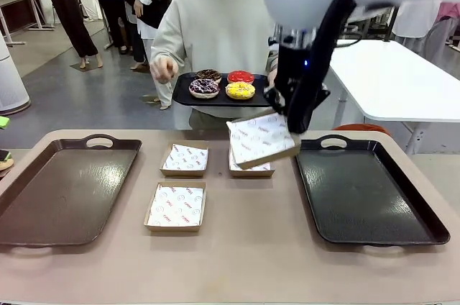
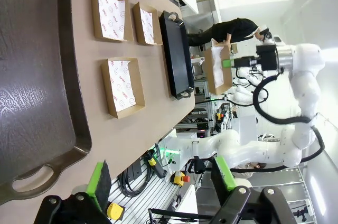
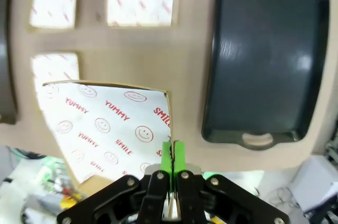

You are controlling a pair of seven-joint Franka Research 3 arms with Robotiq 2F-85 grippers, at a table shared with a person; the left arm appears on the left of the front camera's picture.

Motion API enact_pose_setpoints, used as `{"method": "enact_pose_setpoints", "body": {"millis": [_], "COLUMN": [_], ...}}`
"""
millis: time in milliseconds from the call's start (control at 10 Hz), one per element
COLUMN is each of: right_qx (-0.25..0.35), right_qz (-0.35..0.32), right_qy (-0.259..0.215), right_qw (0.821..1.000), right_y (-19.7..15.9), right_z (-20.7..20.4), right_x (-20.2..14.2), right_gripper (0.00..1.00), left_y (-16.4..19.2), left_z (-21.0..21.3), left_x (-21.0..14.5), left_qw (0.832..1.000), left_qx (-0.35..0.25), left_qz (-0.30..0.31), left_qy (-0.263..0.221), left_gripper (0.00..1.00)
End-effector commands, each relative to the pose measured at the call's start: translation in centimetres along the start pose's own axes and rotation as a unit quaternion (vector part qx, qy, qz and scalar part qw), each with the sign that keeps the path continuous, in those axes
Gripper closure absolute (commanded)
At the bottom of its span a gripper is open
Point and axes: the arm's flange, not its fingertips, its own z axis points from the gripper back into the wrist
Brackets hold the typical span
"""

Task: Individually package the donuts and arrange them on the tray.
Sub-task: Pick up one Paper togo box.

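Note:
At the far side a person holds a black serving tray (image 1: 180, 93) carrying four donuts: chocolate with sprinkles, red-glazed (image 1: 240, 76), purple with white drizzle and yellow-glazed (image 1: 240, 90). My right gripper (image 1: 291, 124) is shut on the edge of a paper-lined cardboard box (image 1: 260, 139), which hangs tilted above the table. In the right wrist view the green pads (image 3: 167, 155) pinch that box (image 3: 105, 123) at its rim. In the left wrist view my left gripper (image 2: 161, 182) stands open, off the table's edge, with nothing between its fingers.
Three more lined boxes lie on the table: one at mid-left (image 1: 185, 159), one nearer me (image 1: 176, 206), one partly under the held box (image 1: 250, 169). Dark trays flank them, the left tray (image 1: 43, 190) and the right tray (image 1: 359, 190). A white table (image 1: 402, 82) stands behind.

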Motion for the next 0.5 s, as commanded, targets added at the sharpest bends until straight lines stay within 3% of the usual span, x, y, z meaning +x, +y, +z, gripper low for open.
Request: {"method": "enact_pose_setpoints", "body": {"millis": [0, 400], "right_qx": [-0.004, 0.006], "right_qz": [0.003, -0.023], "right_qy": [0.01, 0.027], "right_qw": [1.0, 0.999], "right_y": [0.4, -1.9], "right_z": [0.2, -2.6], "right_x": [5.6, 14.9], "right_gripper": [1.0, 1.0], "left_y": [0.0, 0.0], "left_z": [0.1, 0.1], "left_x": [0.0, 0.0], "left_qw": [1.0, 1.0], "left_qx": [-0.006, -0.006], "left_qz": [-0.004, -0.004], "left_qy": [-0.002, -0.002], "left_gripper": [0.0, 0.0]}}
